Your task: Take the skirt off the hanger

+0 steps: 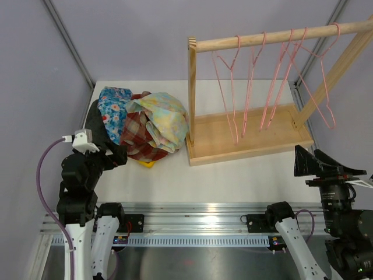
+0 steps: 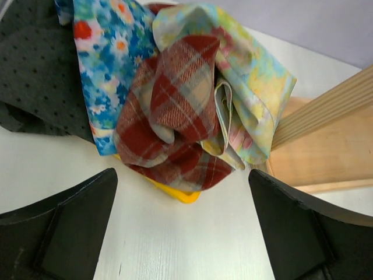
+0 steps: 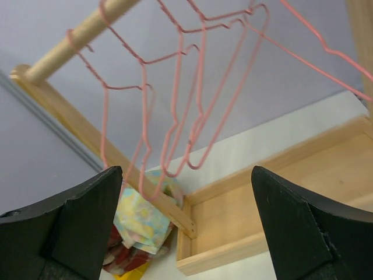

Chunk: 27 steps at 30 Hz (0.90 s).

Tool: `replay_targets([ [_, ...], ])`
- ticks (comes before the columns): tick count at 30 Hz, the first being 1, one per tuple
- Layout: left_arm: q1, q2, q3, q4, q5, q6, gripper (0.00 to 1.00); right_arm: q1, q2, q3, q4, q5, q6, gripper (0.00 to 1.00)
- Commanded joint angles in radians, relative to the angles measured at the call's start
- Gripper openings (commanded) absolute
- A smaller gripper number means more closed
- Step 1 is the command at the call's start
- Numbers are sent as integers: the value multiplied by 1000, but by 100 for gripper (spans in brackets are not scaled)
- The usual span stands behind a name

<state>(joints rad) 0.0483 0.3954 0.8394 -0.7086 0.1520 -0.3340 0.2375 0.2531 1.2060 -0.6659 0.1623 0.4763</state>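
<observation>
From above, the pink wire hangers (image 1: pixel 233 99) hang bare from the pale wooden rack (image 1: pixel 280 35) at the far right of the white counter (image 1: pixel 233 175). The skirt therefore seems to be off already, somewhere in the heap of crumpled patterned cloth garments (image 1: pixel 145 125) at the far left. It is probably the pale yellow floral piece (image 1: pixel 166 114) on top, though I cannot be sure.

In the left wrist view, the left hand (image 2: pixel 183 233) is released and empty, facing the heap from the near edge.

In the right wrist view, the right hand (image 3: pixel 186 233) is spread wide and empty, looking up at the hangers from the near right corner.
</observation>
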Motion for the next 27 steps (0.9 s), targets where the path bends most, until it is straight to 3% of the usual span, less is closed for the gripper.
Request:
replay_targets([
  [1, -1, -36, -46, 47, 110, -22, 99, 3, -78, -120, 5, 190, 2, 100],
  [27, -16, -17, -85, 77, 139, -36, 99, 3, -140, -131, -92, 206, -54, 99],
])
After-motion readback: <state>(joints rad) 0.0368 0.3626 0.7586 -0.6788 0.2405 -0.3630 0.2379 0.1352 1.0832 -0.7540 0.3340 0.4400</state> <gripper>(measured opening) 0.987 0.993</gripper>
